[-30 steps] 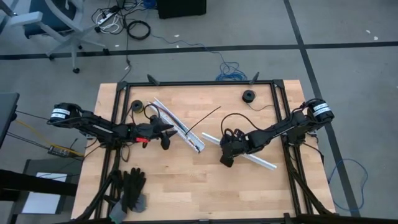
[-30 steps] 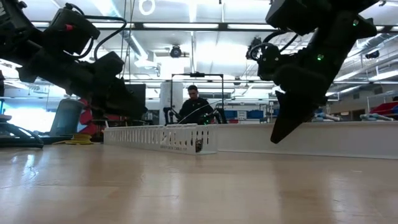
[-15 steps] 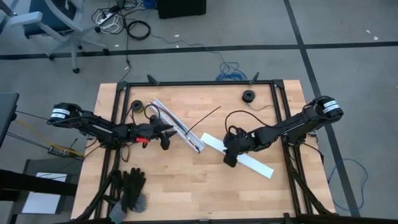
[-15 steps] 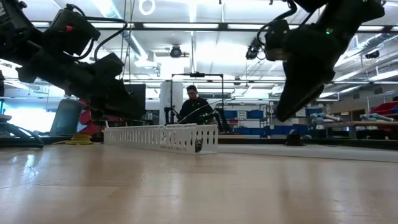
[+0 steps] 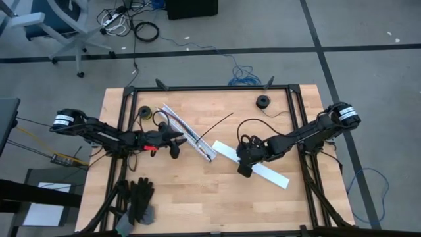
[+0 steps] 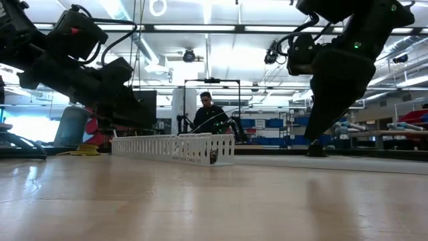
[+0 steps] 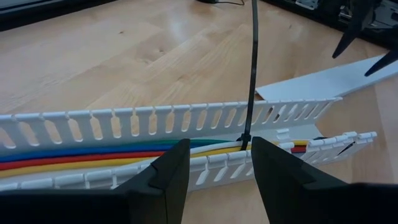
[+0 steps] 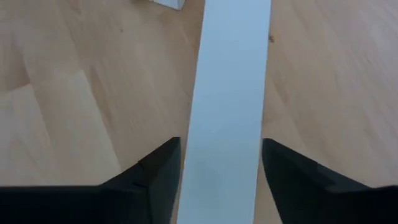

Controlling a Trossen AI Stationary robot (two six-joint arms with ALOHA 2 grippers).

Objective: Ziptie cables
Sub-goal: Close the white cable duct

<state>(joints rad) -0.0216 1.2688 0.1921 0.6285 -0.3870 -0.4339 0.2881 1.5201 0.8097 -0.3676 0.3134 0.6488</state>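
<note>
Both arms stretched low toward the desk's middle.
Left gripper (image 5: 176, 146) points inward with fingers (image 7: 171, 171) parted; right gripper (image 5: 244, 168) angles down, its fingers (image 8: 158, 171) spread apart, holding nothing.

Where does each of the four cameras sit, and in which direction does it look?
High: above, looking straight down; both arms, table.
Low: at table height, looking level across; both arms, slotted channel.
Left wrist: behind the left gripper, facing the cables in the channel.
Right wrist: over the right gripper, facing the flat white cover strip.
Shared: the channel appears in the high, low and left wrist views.
</note>
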